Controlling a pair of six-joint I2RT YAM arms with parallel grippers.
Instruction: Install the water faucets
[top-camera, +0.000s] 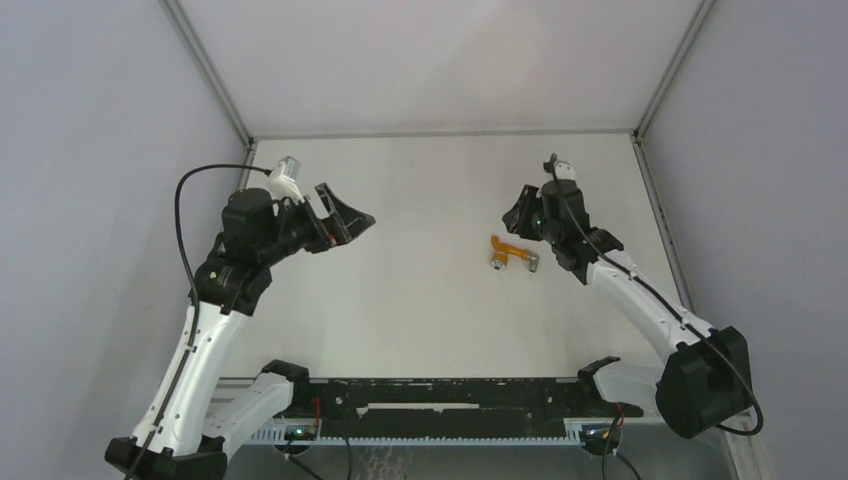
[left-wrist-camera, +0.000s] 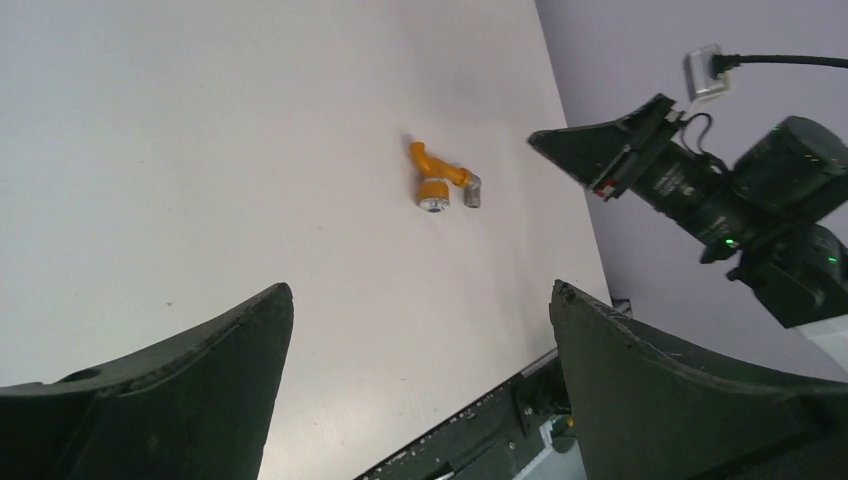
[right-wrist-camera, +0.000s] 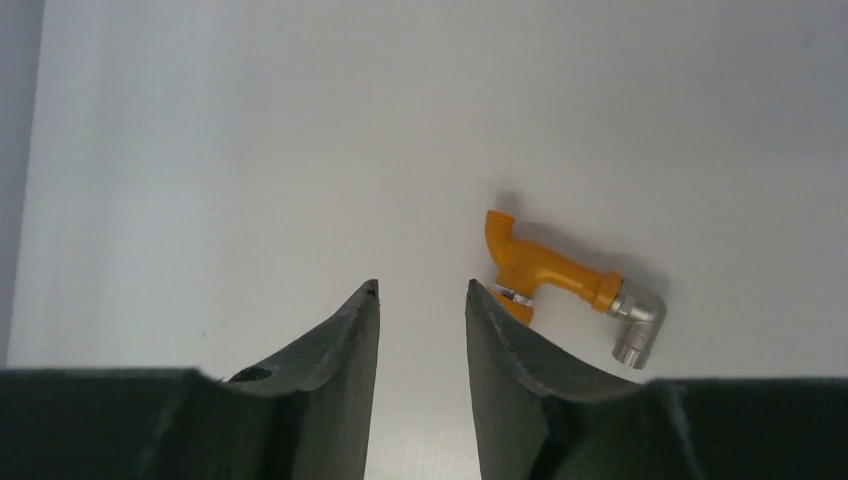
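Observation:
The water faucets lie on the white table as one piece: an orange tap body with a silvery round end, and a small grey elbow fitting on its side arm. In the right wrist view the orange body sits just right of my right fingertip, with the fitting further right. My right gripper is open a little with only bare table between its fingers; from above it hovers just behind the tap. My left gripper stands wide open and empty, far to the left. The tap shows small in its view.
A black rail runs along the table's near edge between the arm bases. Grey enclosure walls close in the left, right and back sides. The right arm's wrist shows at the right of the left wrist view.

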